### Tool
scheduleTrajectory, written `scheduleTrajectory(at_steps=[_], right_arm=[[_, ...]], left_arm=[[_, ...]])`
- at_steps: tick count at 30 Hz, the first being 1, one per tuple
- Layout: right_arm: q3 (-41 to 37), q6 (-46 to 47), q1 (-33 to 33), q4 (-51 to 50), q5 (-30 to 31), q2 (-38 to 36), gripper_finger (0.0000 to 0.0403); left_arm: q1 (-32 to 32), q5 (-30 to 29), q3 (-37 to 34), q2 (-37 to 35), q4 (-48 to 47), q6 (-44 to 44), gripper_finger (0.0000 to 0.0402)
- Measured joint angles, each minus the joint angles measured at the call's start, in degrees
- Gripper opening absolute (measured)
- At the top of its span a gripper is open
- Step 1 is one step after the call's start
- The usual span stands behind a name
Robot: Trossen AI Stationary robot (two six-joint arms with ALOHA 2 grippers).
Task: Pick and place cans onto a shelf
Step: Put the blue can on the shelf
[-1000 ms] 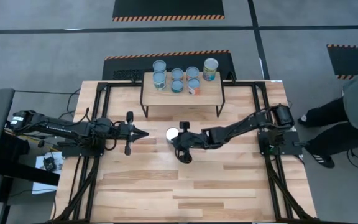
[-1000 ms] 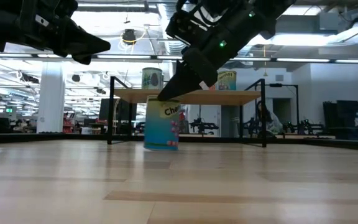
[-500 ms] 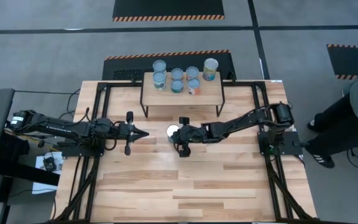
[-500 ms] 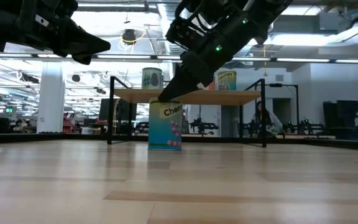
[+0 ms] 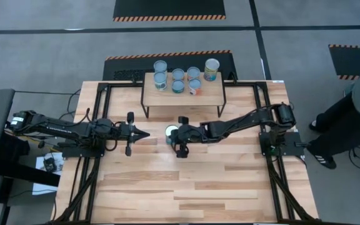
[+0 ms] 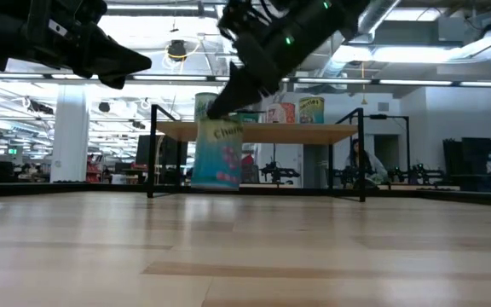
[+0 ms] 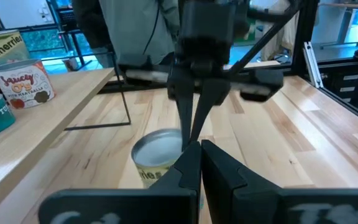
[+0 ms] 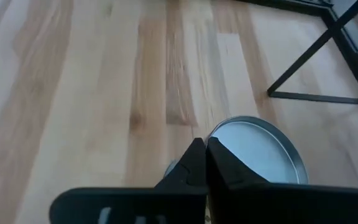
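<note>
A can point(image 6: 217, 155) with a teal label and a shiny round top point(image 8: 257, 152) hangs tilted in front of the shelf point(image 5: 211, 94), with my right gripper point(image 8: 205, 146) shut on it. The shelf is a small wooden board on black legs, and it carries several cans point(image 5: 177, 80). My left gripper point(image 5: 144, 133) is shut and hovers level just to the left of the held can, holding nothing. My right gripper pinches the rim of the can's top point(image 8: 215, 138) between its two fingers, on the side toward the table's near edge. The fingers point(image 6: 214, 109) slant down from the right. The can hangs tilted below them, its bottom point(image 6: 214, 182) a little off the table.
The shelf's black legs point(image 5: 145, 111) stand just beyond the held can. Black frame rails point(image 5: 99, 100) run along the table's left and right sides. A person point(image 5: 355, 119) stands off the table's right edge. Bare wooden tabletop point(image 5: 186, 181) lies toward the near edge.
My right gripper has taken hold of the can, risen and drifted toward the table's left. The can stood upright on the table a second ago. Now it is lifted clear, tilted, and a little farther left.
</note>
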Motion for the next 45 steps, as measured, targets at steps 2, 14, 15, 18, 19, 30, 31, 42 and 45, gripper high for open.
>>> scheduleTrajectory(at_steps=[2,14,15,18,19,30,31,42,45], right_arm=[[2.54,1.87,0.35,-3.0,1.07,0.0,0.0006],[13.92,7.33,7.05,-26.27,24.64,-12.51,0.0004],[13.38,8.18,7.19,-28.54,27.03,-14.51,0.0004],[11.17,11.85,5.77,-32.84,30.32,-20.17,0.0005],[10.21,13.3,4.85,-33.76,30.16,-21.91,0.0004],[4.45,16.22,-11.64,-37.68,27.06,-27.33,0.0004],[4.29,15.39,-12.82,-36.99,26.56,-26.69,0.0004],[4.25,10.93,-20.98,-34.32,22.58,-21.13,0.0005],[4.28,10.4,-21.47,-34.12,22.5,-20.98,0.001]], left_arm=[[0.0,0.0,0.02,0.0,-0.16,-0.02,0.0],[0.0,0.0,0.02,0.02,-0.32,-0.18,0.0],[0.0,0.0,0.02,0.02,-0.25,-0.37,0.0],[0.0,0.0,0.02,0.02,-0.09,-0.53,0.0],[0.0,0.0,0.02,0.02,0.13,-0.52,0.0],[0.0,-0.07,0.04,0.02,0.2,-0.52,0.0],[0.0,-0.07,0.04,0.02,0.21,-0.5,0.0],[0.0,-0.11,0.04,0.02,0.2,-0.5,0.0],[0.0,-0.13,0.04,0.02,0.22,-0.5,0.0]])
